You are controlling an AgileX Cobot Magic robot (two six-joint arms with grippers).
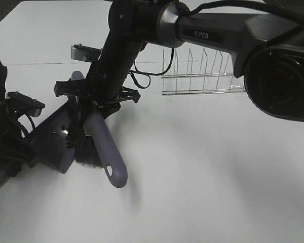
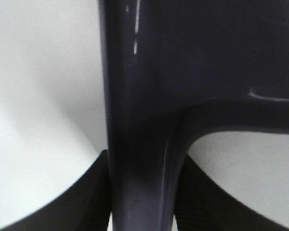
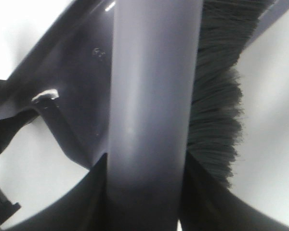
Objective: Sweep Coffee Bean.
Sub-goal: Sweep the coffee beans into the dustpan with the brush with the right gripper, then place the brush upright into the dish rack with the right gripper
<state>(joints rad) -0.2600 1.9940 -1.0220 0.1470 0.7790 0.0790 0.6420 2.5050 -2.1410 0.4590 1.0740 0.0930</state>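
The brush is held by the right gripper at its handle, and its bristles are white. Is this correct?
Not quite. The bristles are black, not white, as the right wrist view shows. The rest holds: the right gripper holds the brush at its handle.

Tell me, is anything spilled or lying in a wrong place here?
Nothing stands out. The right gripper holds the brush with its bristles against the dustpan. The few coffee beans I can see lie on the dustpan, none loose on the table. The wire rack stands upright.
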